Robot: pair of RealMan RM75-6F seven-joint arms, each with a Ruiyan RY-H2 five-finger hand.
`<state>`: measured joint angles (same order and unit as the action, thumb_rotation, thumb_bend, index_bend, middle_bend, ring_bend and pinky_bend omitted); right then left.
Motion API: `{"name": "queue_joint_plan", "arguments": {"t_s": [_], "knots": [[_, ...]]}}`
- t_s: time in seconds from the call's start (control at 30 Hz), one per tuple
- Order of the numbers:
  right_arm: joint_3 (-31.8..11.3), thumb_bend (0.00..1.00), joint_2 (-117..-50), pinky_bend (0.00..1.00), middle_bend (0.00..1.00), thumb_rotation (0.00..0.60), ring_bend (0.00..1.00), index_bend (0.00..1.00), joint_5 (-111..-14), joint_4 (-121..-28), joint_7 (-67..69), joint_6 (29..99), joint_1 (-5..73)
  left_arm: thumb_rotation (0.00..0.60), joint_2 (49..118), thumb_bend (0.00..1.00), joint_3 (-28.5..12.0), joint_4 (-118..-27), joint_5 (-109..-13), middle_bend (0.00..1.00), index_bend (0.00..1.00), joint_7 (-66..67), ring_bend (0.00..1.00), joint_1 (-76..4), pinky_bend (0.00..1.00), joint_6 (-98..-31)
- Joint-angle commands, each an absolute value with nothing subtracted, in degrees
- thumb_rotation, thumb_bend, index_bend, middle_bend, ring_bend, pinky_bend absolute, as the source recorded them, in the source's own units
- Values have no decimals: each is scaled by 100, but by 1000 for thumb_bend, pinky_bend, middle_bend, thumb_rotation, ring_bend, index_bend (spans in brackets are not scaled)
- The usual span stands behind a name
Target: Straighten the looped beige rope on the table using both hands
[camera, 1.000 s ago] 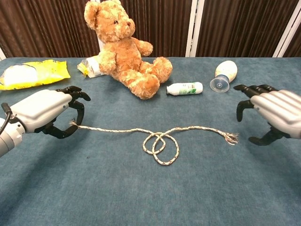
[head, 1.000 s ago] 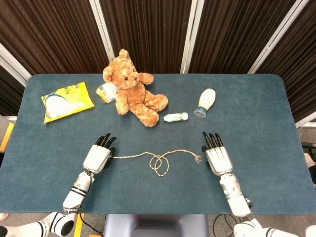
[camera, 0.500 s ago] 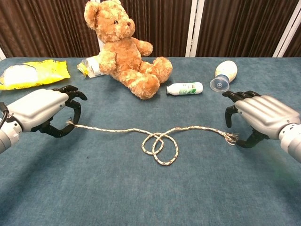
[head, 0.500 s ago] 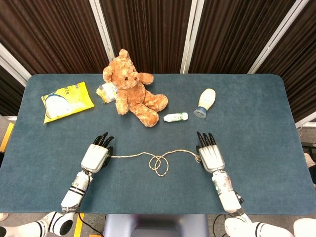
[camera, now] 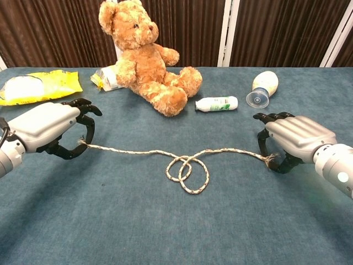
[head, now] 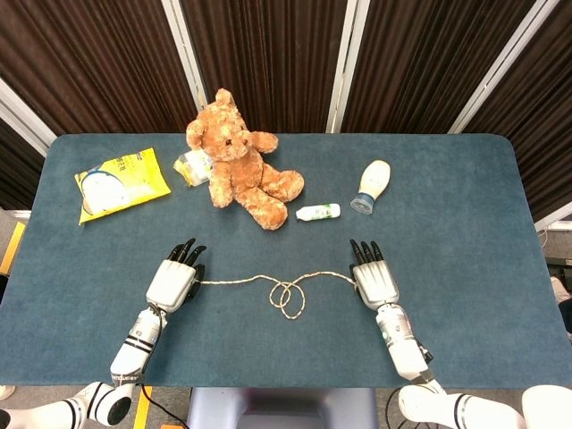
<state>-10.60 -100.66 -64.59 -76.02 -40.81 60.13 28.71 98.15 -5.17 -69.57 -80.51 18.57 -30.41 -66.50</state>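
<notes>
The beige rope (camera: 132, 151) lies across the blue table with a double loop (camera: 187, 172) at its middle, which also shows in the head view as the loop (head: 288, 296). My left hand (camera: 48, 126) (head: 174, 281) is at the rope's left end and pinches that end between thumb and fingers (camera: 88, 122). My right hand (camera: 295, 137) (head: 375, 282) is at the frayed right end (camera: 270, 160). Its fingers arch over the end and its thumb sits beside it, with a gap still showing.
A brown teddy bear (head: 241, 161) sits at the back centre. Beside it are a small packet (head: 191, 166) and a yellow bag (head: 120, 182) on the left. A small white bottle (head: 318, 212) and a larger one (head: 372, 185) lie to the right.
My right hand moved left until its fingers came over the rope's frayed end. My left hand stayed almost still with the rope's other end, and the left stretch lies much as before.
</notes>
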Motion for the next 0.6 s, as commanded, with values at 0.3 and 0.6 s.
{"name": "queue_joint_plan", "arguments": {"t_s": [0.3, 0.6], "knots": [[-1058, 545, -10111, 0, 58, 600, 0, 712, -6182, -7488, -4171, 6040, 3018, 600, 9783, 441, -517, -6980, -8031, 152, 668, 1873, 36, -3043, 178, -6639], [-1018, 604, -9990, 0, 102, 600, 0, 769, -6203, -7530, -4038, 6159, 3043, 600, 9765, 441, -511, -6965, -8042, 152, 668, 1867, 35, -3035, 177, -6667]]}}
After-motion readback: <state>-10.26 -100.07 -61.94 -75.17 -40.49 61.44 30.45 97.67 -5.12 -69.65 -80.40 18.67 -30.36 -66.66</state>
